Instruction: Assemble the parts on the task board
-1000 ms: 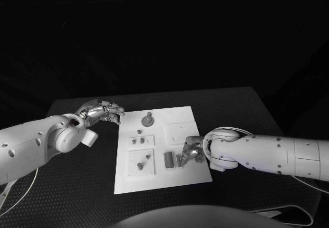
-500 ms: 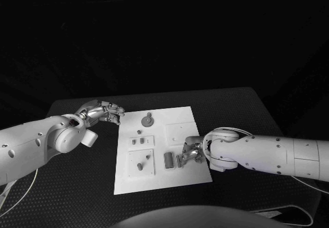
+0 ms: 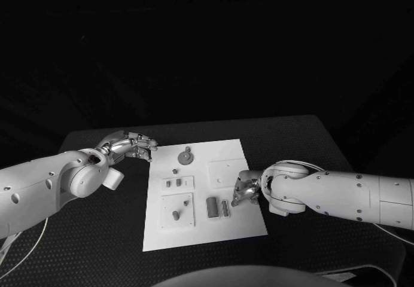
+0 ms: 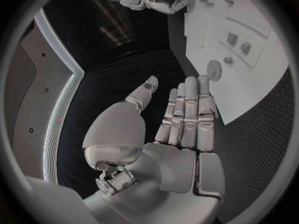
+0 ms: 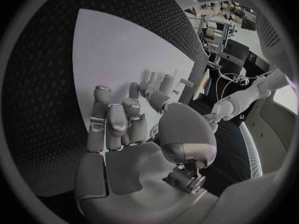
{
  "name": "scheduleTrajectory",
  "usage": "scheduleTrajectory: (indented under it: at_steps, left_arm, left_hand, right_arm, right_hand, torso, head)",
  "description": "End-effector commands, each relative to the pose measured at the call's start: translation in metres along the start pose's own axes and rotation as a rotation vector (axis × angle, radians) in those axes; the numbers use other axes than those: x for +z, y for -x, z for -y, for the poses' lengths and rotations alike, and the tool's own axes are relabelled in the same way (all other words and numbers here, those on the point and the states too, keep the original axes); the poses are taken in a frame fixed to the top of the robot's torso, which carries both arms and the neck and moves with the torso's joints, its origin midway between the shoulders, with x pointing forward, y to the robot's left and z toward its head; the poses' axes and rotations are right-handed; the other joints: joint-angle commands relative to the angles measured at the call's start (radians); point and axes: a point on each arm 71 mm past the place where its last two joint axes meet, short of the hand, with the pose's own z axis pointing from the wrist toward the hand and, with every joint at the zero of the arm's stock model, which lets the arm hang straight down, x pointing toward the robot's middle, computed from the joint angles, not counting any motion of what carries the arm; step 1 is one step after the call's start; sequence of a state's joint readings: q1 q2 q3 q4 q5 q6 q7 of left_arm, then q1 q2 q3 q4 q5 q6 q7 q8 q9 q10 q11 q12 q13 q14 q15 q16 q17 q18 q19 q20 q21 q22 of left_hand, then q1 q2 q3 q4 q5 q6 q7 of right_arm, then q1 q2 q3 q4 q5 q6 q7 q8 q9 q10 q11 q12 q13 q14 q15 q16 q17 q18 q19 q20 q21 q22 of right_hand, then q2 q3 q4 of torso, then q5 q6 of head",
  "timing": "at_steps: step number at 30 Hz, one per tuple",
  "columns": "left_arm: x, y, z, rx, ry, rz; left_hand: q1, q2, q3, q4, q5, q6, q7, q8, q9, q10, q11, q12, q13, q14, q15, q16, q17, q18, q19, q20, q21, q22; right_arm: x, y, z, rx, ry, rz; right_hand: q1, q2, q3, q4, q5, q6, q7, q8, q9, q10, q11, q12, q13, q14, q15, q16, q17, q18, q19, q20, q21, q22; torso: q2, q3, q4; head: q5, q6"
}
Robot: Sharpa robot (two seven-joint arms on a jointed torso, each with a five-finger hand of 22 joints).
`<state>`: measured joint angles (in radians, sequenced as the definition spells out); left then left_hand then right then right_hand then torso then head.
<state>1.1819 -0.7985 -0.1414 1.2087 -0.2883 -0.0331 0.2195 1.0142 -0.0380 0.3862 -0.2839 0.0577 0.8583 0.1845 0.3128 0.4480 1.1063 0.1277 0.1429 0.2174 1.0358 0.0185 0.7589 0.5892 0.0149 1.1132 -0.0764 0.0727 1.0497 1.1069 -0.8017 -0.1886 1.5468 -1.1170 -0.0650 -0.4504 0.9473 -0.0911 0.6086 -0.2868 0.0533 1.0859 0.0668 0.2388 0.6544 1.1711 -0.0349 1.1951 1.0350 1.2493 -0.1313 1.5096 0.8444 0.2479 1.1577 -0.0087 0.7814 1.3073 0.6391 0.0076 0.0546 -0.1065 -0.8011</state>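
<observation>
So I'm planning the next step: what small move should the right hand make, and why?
Probably lift the right hand slightly and move it away from the upright grey parts beside its fingertips. It sits at the board's right edge, apparently holding nothing. The left hand is off the board.

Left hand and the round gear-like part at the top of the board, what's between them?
In the head view, just bare white task board and a strip of black table between the left hand and the round part.

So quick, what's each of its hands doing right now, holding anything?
Left hand: open, fingers out straight, holding nothing, beside the task board.
Right hand: over the board's right edge by the grey parts; fingers curled, holding nothing.
</observation>
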Motion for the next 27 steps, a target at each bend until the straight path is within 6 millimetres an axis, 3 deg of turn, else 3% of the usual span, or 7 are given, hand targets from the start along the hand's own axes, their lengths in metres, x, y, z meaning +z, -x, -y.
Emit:
scheduleTrajectory:
  at_steps: [1, 7, 14, 21, 22, 24, 27]
  left_arm:
    - [0.001, 0.0, 0.002, -0.047, -0.02, 0.017]
    - [0.0, 0.009, 0.004, -0.06, -0.03, 0.068]
    - [0.004, 0.025, 0.015, -0.089, -0.063, 0.149]
    - [0.008, 0.04, 0.025, -0.117, -0.101, 0.221]
    - [0.009, 0.042, 0.026, -0.123, -0.106, 0.232]
    - [0.01, 0.045, 0.028, -0.133, -0.115, 0.248]
    - [0.014, 0.049, 0.031, -0.153, -0.128, 0.269]
  left_hand:
    - [-0.008, -0.004, -0.005, -0.001, -0.005, -0.001, -0.006, 0.002, -0.001, -0.005, 0.0, 0.005, -0.001, -0.002, 0.004, -0.006, 0.002, 0.016, -0.006, 0.001, -0.002, -0.002]
    - [-0.006, -0.004, -0.003, -0.003, -0.005, 0.0, -0.007, 0.003, -0.001, -0.005, 0.003, 0.006, -0.001, -0.034, 0.014, -0.037, -0.01, 0.012, -0.029, 0.008, -0.01, -0.008]
    - [-0.003, -0.006, 0.019, -0.003, -0.005, -0.008, -0.003, 0.001, -0.002, -0.005, 0.006, 0.007, -0.003, -0.141, 0.08, -0.179, -0.063, 0.0, -0.194, 0.071, -0.012, -0.079]
    - [0.003, -0.007, 0.029, -0.003, -0.005, -0.06, -0.008, -0.022, -0.012, -0.089, 0.034, -0.043, -0.037, -0.229, 0.128, -0.286, -0.097, 0.002, -0.309, 0.121, -0.012, -0.144]
    - [0.003, -0.007, 0.029, -0.003, -0.004, -0.067, -0.009, -0.025, -0.013, -0.099, 0.034, -0.049, -0.043, -0.233, 0.131, -0.295, -0.1, 0.002, -0.319, 0.124, -0.011, -0.152]
    - [0.0, -0.008, 0.027, -0.003, -0.005, -0.089, -0.017, -0.035, -0.017, -0.127, 0.033, -0.065, -0.056, -0.256, 0.137, -0.32, -0.11, -0.001, -0.342, 0.131, -0.012, -0.169]
    - [-0.006, -0.01, 0.02, -0.003, -0.004, -0.116, -0.029, -0.046, -0.02, -0.16, 0.024, -0.077, -0.073, -0.316, 0.146, -0.368, -0.132, -0.014, -0.396, 0.144, -0.012, -0.2]
  right_arm:
    - [0.001, 0.017, -0.005, 0.094, 0.119, 0.058]
    - [0.002, 0.066, -0.007, 0.257, 0.258, 0.199]
    - [0.013, 0.123, 0.006, 0.471, 0.394, 0.347]
    - [0.033, 0.153, 0.02, 0.659, 0.42, 0.433]
    - [0.034, 0.157, 0.02, 0.683, 0.43, 0.449]
    - [0.036, 0.16, 0.02, 0.714, 0.449, 0.46]
    - [0.041, 0.162, 0.017, 0.769, 0.496, 0.467]
  right_hand:
    - [-0.006, -0.025, 0.002, 0.006, -0.006, -0.059, 0.026, -0.025, -0.012, -0.006, 0.018, -0.005, -0.001, -0.015, 0.009, -0.009, -0.012, 0.014, -0.01, 0.002, -0.009, 0.016]
    - [-0.018, -0.06, 0.017, 0.023, -0.004, -0.09, 0.046, -0.039, -0.015, -0.033, 0.037, -0.016, -0.002, -0.033, 0.029, -0.019, -0.014, 0.014, -0.026, 0.012, -0.022, 0.015]
    - [-0.005, -0.026, 0.027, 0.0, -0.004, -0.107, 0.054, -0.04, -0.011, -0.107, 0.044, -0.067, -0.026, -0.104, 0.036, -0.071, -0.032, 0.004, -0.1, 0.04, -0.064, 0.011]
    - [0.013, 0.001, 0.041, 0.002, -0.003, -0.145, 0.075, -0.05, -0.008, -0.228, 0.069, -0.231, -0.143, -0.252, 0.063, -0.228, -0.101, -0.027, -0.259, 0.088, -0.177, -0.022]
    - [0.013, 0.013, 0.057, 0.003, 0.001, -0.185, 0.097, -0.067, -0.012, -0.282, 0.102, -0.342, -0.225, -0.33, 0.099, -0.347, -0.157, -0.049, -0.35, 0.111, -0.25, -0.053]
    - [0.011, 0.015, 0.063, 0.001, 0.004, -0.198, 0.111, -0.068, -0.01, -0.3, 0.112, -0.428, -0.3, -0.371, 0.13, -0.445, -0.206, -0.063, -0.409, 0.128, -0.304, -0.08]
    - [0.003, 0.016, 0.065, 0.003, 0.005, -0.243, 0.112, -0.083, -0.012, -0.332, 0.152, -0.571, -0.422, -0.452, 0.209, -0.625, -0.293, -0.096, -0.523, 0.157, -0.395, -0.12]
  torso:
    - [-0.004, -0.0019, -0.0019]
    - [-0.015, -0.0064, -0.0059]
    - [-0.044, -0.0172, -0.0136]
    - [-0.078, -0.029, -0.0111]
    - [-0.082, -0.0294, -0.0109]
    - [-0.086, -0.029, -0.0109]
    - [-0.094, -0.0271, -0.0099]
  head:
    - [-0.002, 0.029]
    - [0.009, 0.084]
    - [0.027, 0.147]
    - [0.048, 0.172]
    - [0.053, 0.179]
    - [0.06, 0.191]
    - [0.066, 0.2]
